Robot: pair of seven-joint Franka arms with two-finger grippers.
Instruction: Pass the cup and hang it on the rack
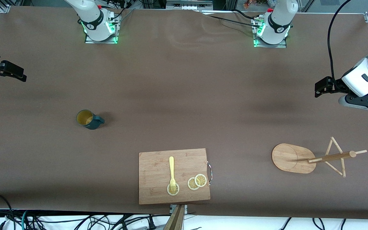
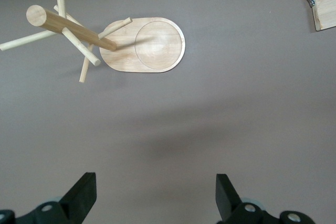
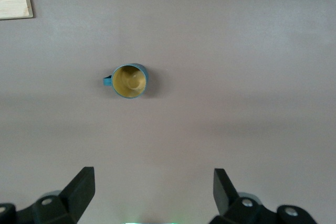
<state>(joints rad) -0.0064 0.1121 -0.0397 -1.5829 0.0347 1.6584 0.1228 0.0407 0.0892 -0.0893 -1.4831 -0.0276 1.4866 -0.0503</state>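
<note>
Cup (image 1: 87,119): upright on the brown table (image 1: 184,95), toward the right arm's end, mustard inside showing, small handle turned toward the middle of the table. Untouched; nothing is in contact with it. It is also seen from above in the right wrist view (image 3: 129,81), well apart from the fingers there.

Right gripper (image 1: 10,72): held at the table's edge on the right arm's end, well apart from the cup. Fingers are spread wide and empty (image 3: 81,190).

Rack (image 1: 311,158): toward the left arm's end, standing on its oval base with the post and crossed pegs bare. No cup is hung.

Left gripper (image 1: 323,88): held up over bare table near the rack, which shows in its wrist view (image 2: 142,43). Fingers are spread wide and empty (image 2: 81,195). This arm is judged to be waiting.

Between cup and rack, nearer the front camera: a bamboo cutting board (image 1: 158,172) with a yellow fork (image 1: 172,174) and lemon slices (image 1: 196,182).

Step in hand is judged to be the very start: pickup not yet made. The next move calls for the right gripper to be brought over the cup and lowered with one finger inside the rim or both around the body, the handle being left free for the hand-over and the peg.
</note>
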